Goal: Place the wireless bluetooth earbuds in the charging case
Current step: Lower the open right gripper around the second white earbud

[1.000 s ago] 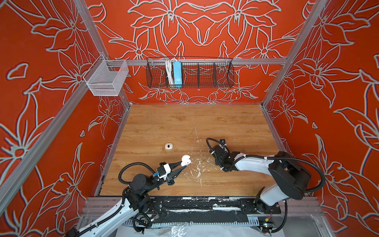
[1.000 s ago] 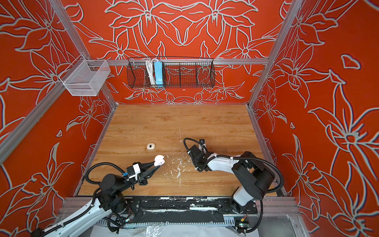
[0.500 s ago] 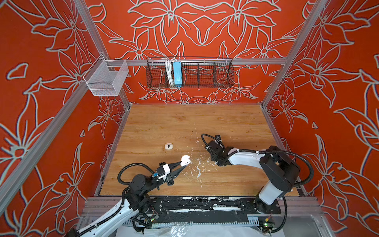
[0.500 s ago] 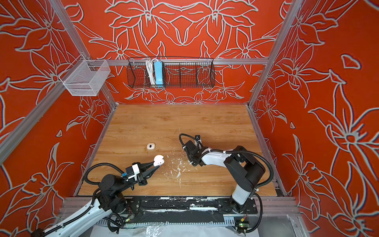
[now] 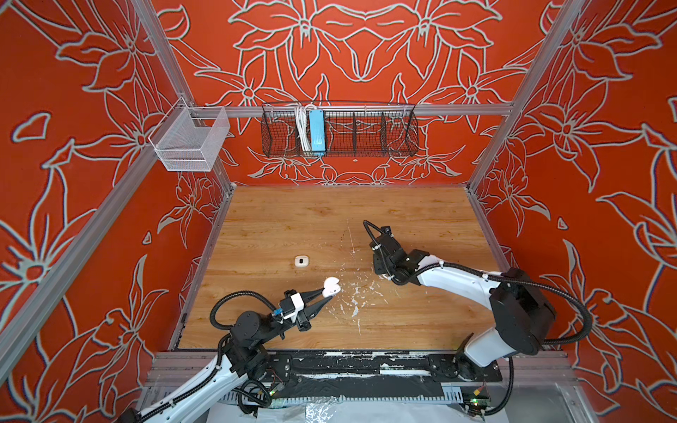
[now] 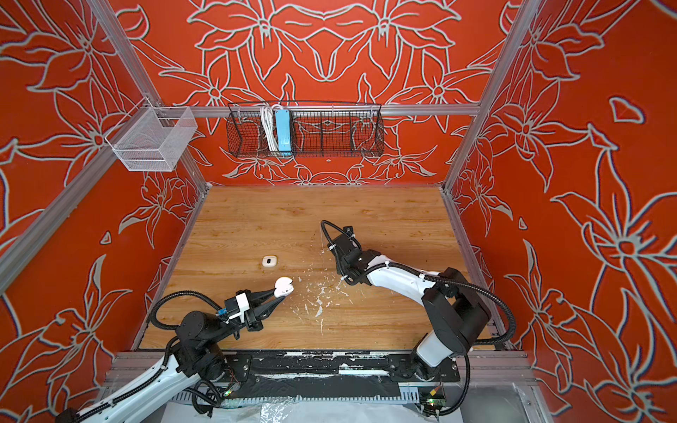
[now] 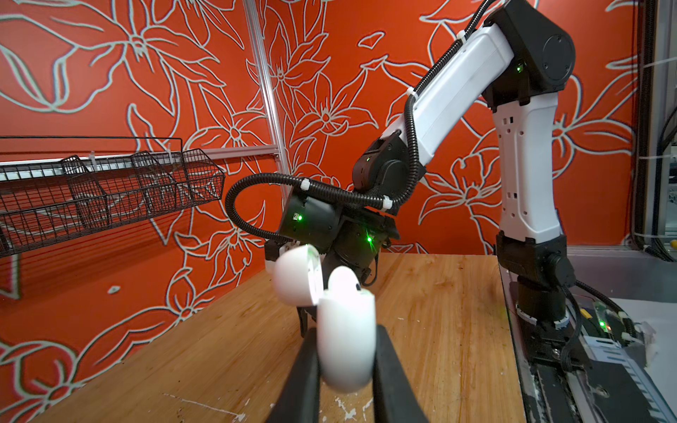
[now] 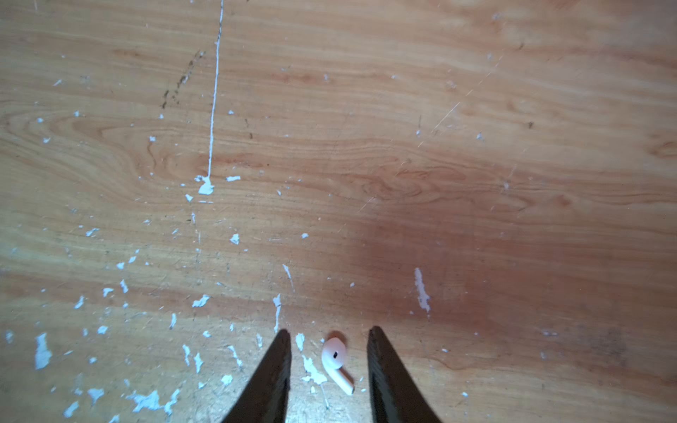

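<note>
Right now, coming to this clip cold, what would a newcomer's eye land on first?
The loud orange-red floral walls around the booth hit first. Next comes the left gripper near the front of the wooden table, clamped on the open white charging case. In the right wrist view, the right gripper stands open astride one tiny earbud lying among white paint flecks.

Far half of table [image 5: 329,216]: open wood, free passage. Left of centre: cream case [image 5: 301,261] alone, room all round. Near left: left gripper [image 5: 328,293] clamped on open charging case [image 5: 331,285] blocks the way. Centre: right gripper [image 8: 328,330] straddles earbud [image 8: 334,353], gap on either side, fingers clear of it
</note>
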